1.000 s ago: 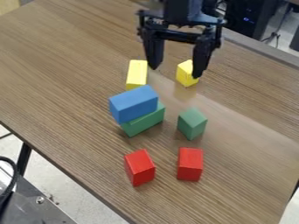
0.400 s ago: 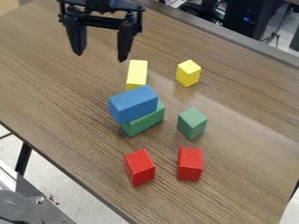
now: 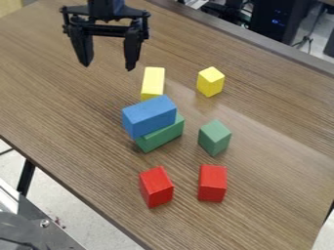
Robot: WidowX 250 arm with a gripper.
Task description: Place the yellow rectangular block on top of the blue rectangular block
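While under coloured blocks (image 3: 149, 117), a wood-grained table (image 3: 281, 195) above a pale floor (image 3: 58, 202).

Bright, faint tabletop glare, slightly soft focus

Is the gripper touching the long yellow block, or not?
Apart. The camera view shows a narrow strip of bare table between the gripper and the long yellow block.

From my camera I can't see most of the top of the green block (image 3: 161, 137) beneath the blue one (image 3: 149, 117), nor the near end of the long yellow block (image 3: 153, 81) behind them, while the frame's edges cut off the counter (image 3: 274, 161) and the arm (image 3: 106, 7) above the end effector (image 3: 108, 66).
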